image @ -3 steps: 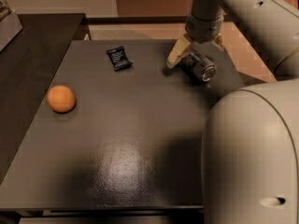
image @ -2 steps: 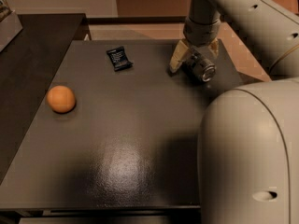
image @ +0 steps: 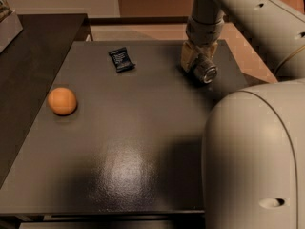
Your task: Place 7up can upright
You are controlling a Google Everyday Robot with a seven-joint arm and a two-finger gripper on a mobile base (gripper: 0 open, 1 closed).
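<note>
The 7up can (image: 206, 70) is a silvery-grey can, tilted with its shiny top facing the camera, at the far right of the dark table (image: 133, 142). My gripper (image: 199, 58) comes down from the arm above and is closing around the can, its beige fingers (image: 187, 56) on either side of it. The can is just above or touching the tabletop; I cannot tell which. Its logo is hidden.
An orange (image: 62, 100) lies at the table's left side. A flat black snack packet (image: 121, 59) lies at the far middle. My robot's large pale body (image: 257, 156) covers the right front corner. A second dark surface (image: 28, 56) adjoins on the left.
The gripper with the can has shifted slightly and the can has tilted further, its top turning more toward the camera. The orange and packet have not moved.
</note>
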